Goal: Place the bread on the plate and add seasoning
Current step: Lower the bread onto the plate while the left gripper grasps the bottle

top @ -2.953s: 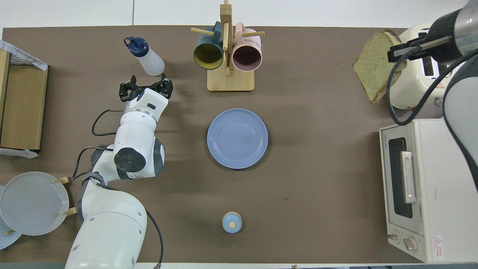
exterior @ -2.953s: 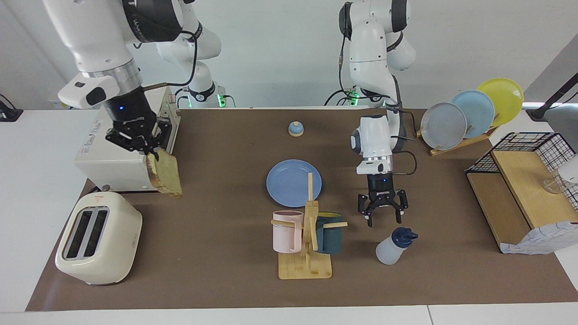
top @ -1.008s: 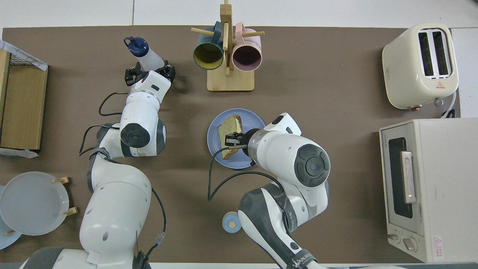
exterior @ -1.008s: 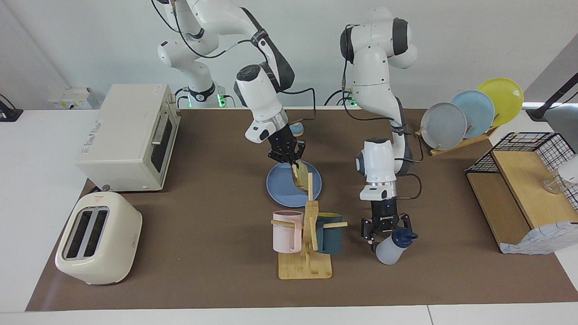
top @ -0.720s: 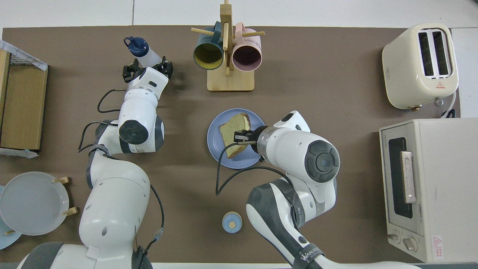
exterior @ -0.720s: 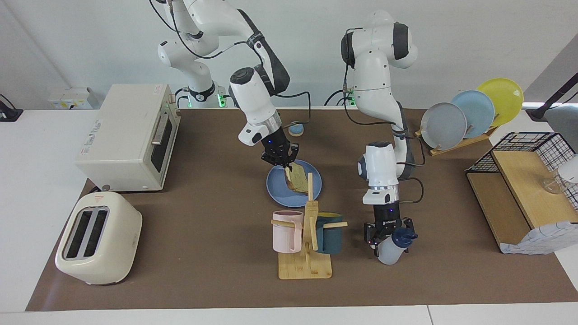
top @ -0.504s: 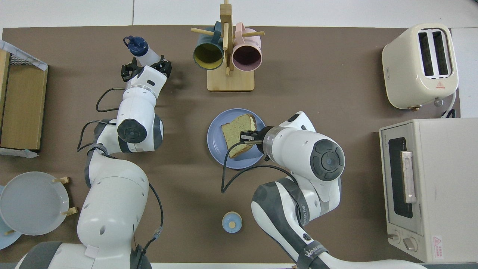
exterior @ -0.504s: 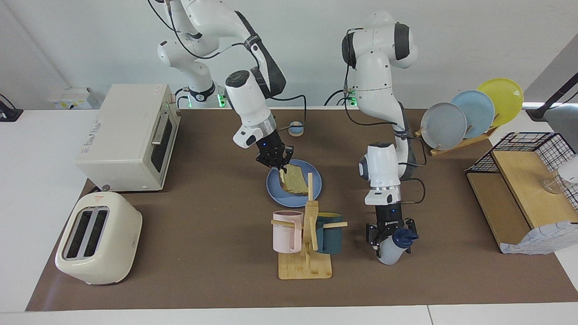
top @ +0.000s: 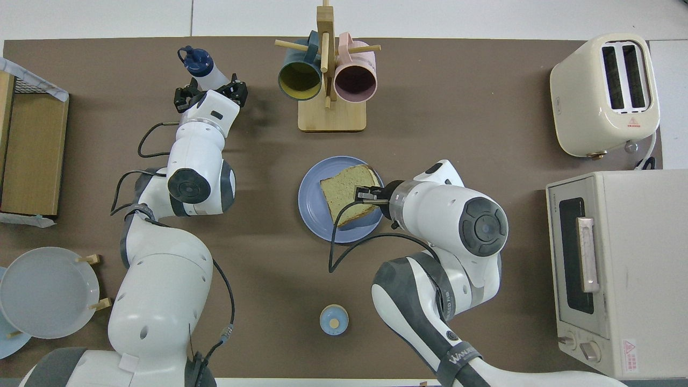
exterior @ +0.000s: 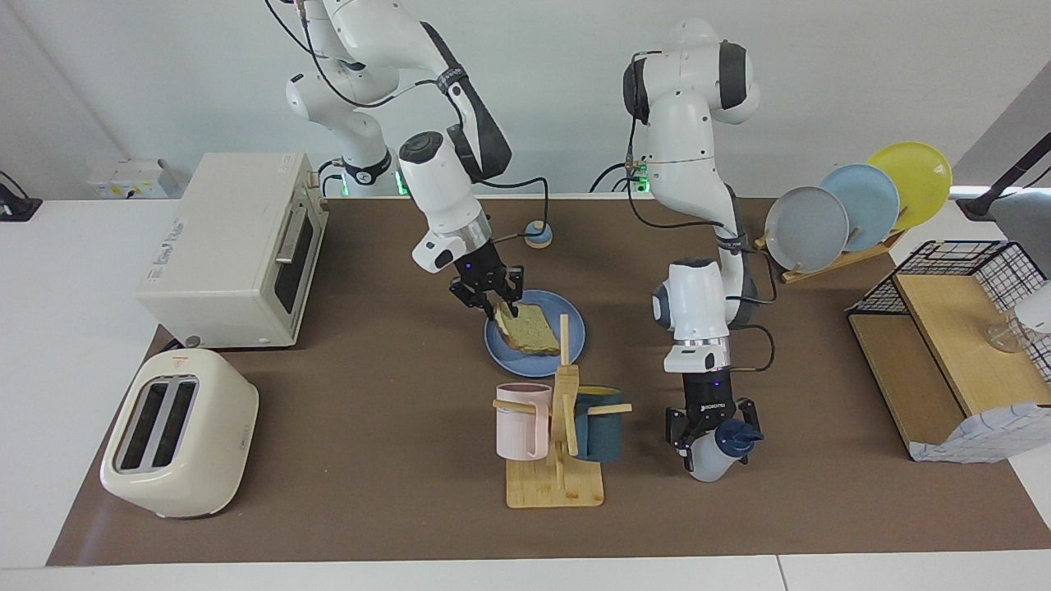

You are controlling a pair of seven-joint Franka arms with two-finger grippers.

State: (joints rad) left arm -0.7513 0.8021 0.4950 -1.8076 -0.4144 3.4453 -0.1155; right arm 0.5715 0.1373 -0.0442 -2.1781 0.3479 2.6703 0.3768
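Observation:
The bread (exterior: pixel 532 328) lies almost flat on the blue plate (exterior: pixel 502 351) at the table's middle; it also shows in the overhead view (top: pixel 344 198) on the plate (top: pixel 313 215). My right gripper (exterior: pixel 497 308) (top: pixel 361 194) is low over the plate's edge toward the right arm's end and is opening to let go of the bread's crust. The seasoning bottle (exterior: pixel 706 464) (top: pixel 210 79) stands on the mat toward the left arm's end, beside the mug rack. My left gripper (exterior: pixel 711 428) (top: pixel 210 92) is down at the bottle, open, with a finger on each side of its body.
A wooden mug rack (exterior: pixel 557 484) with a pink and a teal mug stands just farther from the robots than the plate. A toaster (exterior: pixel 176 431) and toaster oven (exterior: pixel 230 246) stand at the right arm's end. A bell (exterior: pixel 538 235), plate rack (exterior: pixel 854 205) and wire shelf (exterior: pixel 952 328) are also there.
My right gripper carried the bread from the toaster to the plate and laid it from upright to nearly flat. My left gripper came down around the bottle, which shifted slightly away from the robots.

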